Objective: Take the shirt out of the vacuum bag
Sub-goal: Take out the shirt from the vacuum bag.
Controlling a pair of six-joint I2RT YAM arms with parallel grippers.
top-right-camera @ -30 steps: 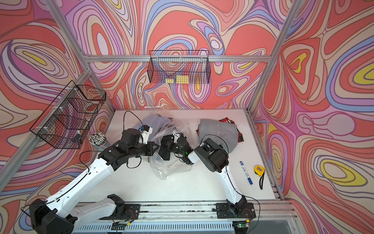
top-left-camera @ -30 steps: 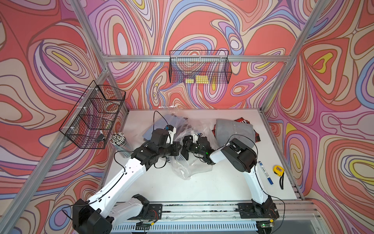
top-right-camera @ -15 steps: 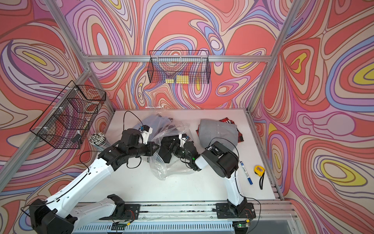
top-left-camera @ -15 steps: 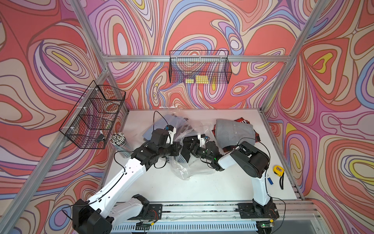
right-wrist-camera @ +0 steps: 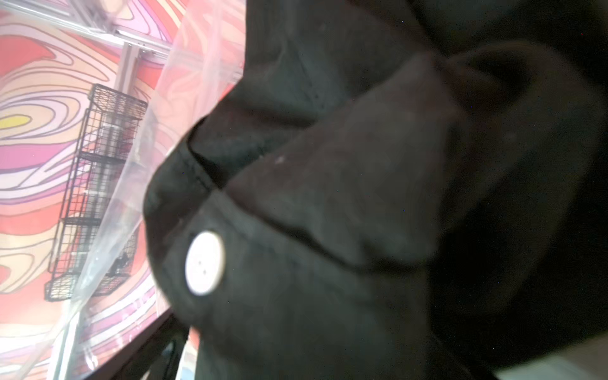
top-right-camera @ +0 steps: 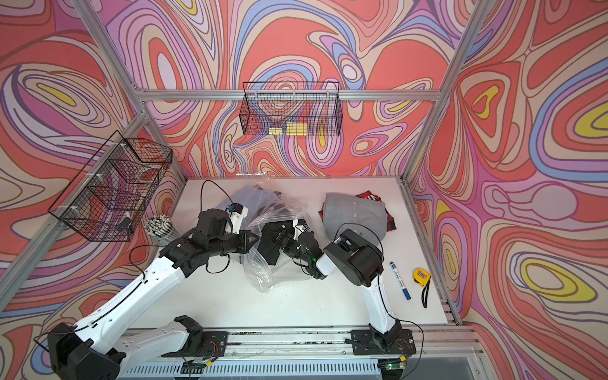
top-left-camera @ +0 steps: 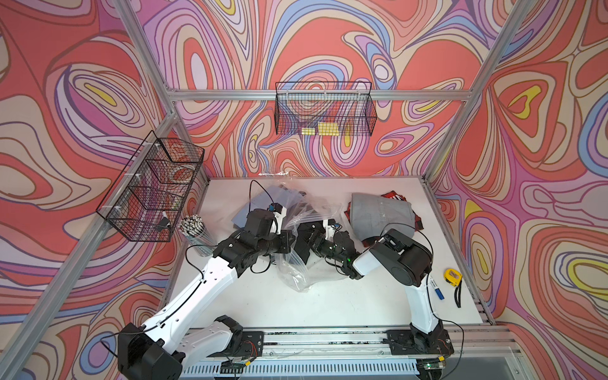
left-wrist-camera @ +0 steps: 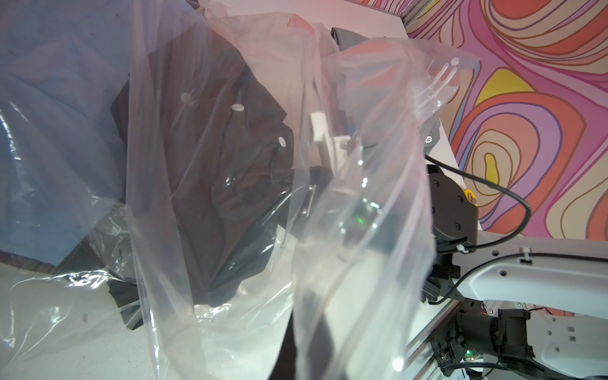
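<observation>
Swirl-patterned walls [top-left-camera: 329,42] enclose a white tabletop [top-left-camera: 329,306]. At its middle the vacuum bag [top-left-camera: 295,275] lies crumpled. Its long axis runs roughly from the back of the tabletop toward the robot's base, and its mouth is turned toward the right arm [top-left-camera: 394,260]. A black shirt [left-wrist-camera: 214,171] with white buttons [right-wrist-camera: 204,263] sits inside, bunched in the bag's raised middle. The left pincer [top-right-camera: 254,239] is clenched on a fold of the film, holding it off the tabletop. The right pincer [top-left-camera: 312,237] reaches into the bag against the shirt. Dark cloth fills the right wrist view, but the right pincer is open, not grasping. A grey folded garment [top-left-camera: 378,210] lies near the bag on the right arm's side.
</observation>
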